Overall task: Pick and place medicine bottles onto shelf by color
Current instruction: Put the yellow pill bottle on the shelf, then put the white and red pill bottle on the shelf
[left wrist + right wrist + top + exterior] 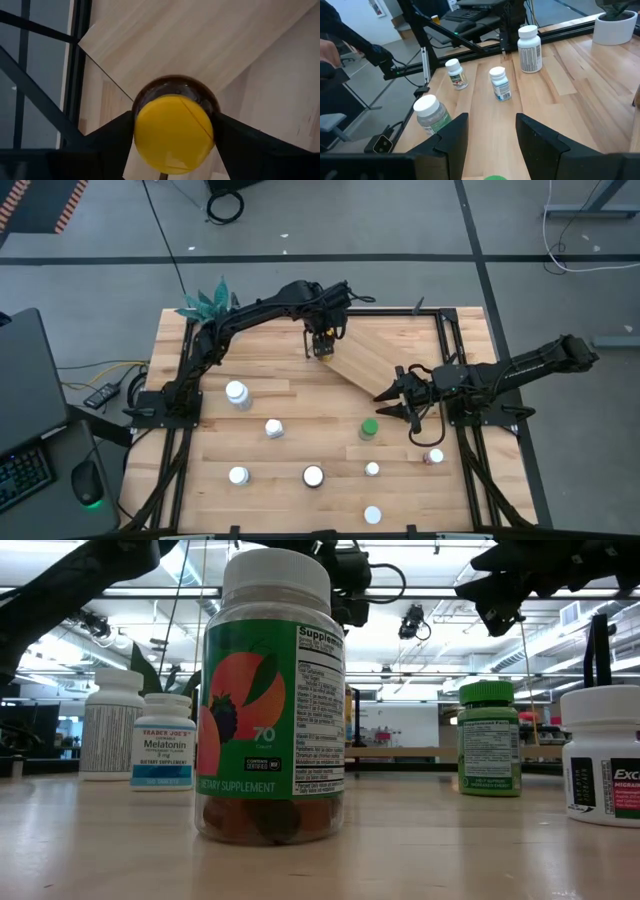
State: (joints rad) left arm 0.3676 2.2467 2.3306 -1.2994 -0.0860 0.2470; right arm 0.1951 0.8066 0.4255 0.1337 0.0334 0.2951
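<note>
While left jaws grip amber bottle (yellow cap) | right jaws parted

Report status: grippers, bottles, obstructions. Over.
Left gripper shut on yellow-capped amber bottle over shelf. Right gripper open, empty, above green-capped bottle. Nothing blocking.

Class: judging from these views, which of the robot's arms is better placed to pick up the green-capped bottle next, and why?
Right. The right gripper hangs open beside the green-capped bottle; the left gripper already holds the yellow-capped bottle over the shelf.
</note>
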